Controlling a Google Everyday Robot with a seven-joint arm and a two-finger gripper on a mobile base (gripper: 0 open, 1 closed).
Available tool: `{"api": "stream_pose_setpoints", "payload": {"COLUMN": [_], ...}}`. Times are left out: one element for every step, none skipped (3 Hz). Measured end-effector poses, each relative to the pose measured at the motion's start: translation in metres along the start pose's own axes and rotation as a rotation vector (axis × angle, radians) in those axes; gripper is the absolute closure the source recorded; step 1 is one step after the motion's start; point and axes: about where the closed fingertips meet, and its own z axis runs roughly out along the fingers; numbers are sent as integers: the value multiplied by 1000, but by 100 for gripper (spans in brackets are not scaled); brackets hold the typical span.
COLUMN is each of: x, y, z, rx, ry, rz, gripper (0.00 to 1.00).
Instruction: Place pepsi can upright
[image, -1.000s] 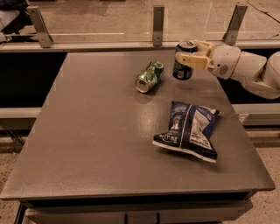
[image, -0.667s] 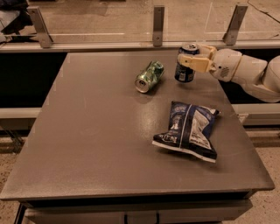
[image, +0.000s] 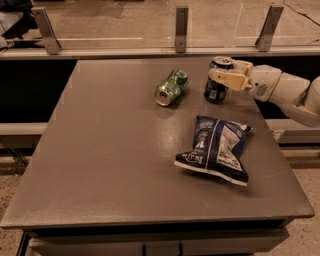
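Camera view gives us the pepsi can (image: 216, 92) standing upright near the far right edge of the grey table (image: 110, 150), silver top facing up and its base at or just above the surface; we cannot tell whether it bears its own weight yet. The gripper (image: 223, 71) reaches in from the right and is around the can's upper half, one pale finger crossing the near side and the other behind. Just to the left, apart from it, the dented green can (image: 171, 87) lies on its side with its open end toward us, so a sideways slip on release could knock into it. Nearer us, the blue and white chip bag (image: 216, 148) lies flat, well clear of the arm's path
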Motion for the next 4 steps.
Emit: {"api": "stream_pose_setpoints", "payload": {"x": [0,-16,-36,-53], "y": [1,2,6,13], "z": [-4,-14,-31,-46], "rx": [1,11,30,21], "ry": [30,60,73,27], "rz": [-20,-79,-145,-220], "gripper": [0,0,0,0]}}
